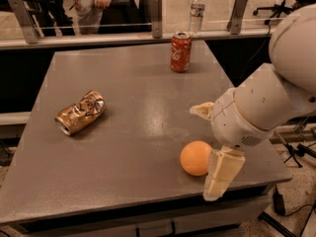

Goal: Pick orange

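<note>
The orange is a smooth round fruit lying on the grey table, near its front right corner. My gripper comes in from the right on the white arm, low over the table. It is open. One cream finger stands just right of the orange and overlaps its right edge. The other finger is behind the orange, farther back on the table. The orange lies at the mouth of the open fingers and nothing is held.
A crushed bronze-orange can lies at the table's left. An upright red soda can stands at the back. Behind it are a rail with metal posts, a water bottle and a person. The table's front right edge is close to the gripper.
</note>
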You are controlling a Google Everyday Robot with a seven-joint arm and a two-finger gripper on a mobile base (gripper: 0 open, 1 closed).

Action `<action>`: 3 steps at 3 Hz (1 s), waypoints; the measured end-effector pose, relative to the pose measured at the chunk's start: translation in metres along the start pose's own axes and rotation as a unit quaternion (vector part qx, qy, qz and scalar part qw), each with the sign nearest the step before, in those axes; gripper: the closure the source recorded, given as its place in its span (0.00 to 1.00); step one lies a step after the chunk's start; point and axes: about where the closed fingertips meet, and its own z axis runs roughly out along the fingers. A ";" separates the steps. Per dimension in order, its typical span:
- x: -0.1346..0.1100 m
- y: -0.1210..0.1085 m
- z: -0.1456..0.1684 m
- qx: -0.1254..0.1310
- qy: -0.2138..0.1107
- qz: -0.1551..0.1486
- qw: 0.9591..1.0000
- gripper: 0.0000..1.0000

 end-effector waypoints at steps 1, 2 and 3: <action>0.006 0.000 0.007 -0.003 0.003 -0.002 1.000 0.00; 0.012 0.001 0.013 -0.008 0.007 -0.001 1.000 0.14; 0.013 0.002 0.017 -0.015 0.006 0.001 1.000 0.38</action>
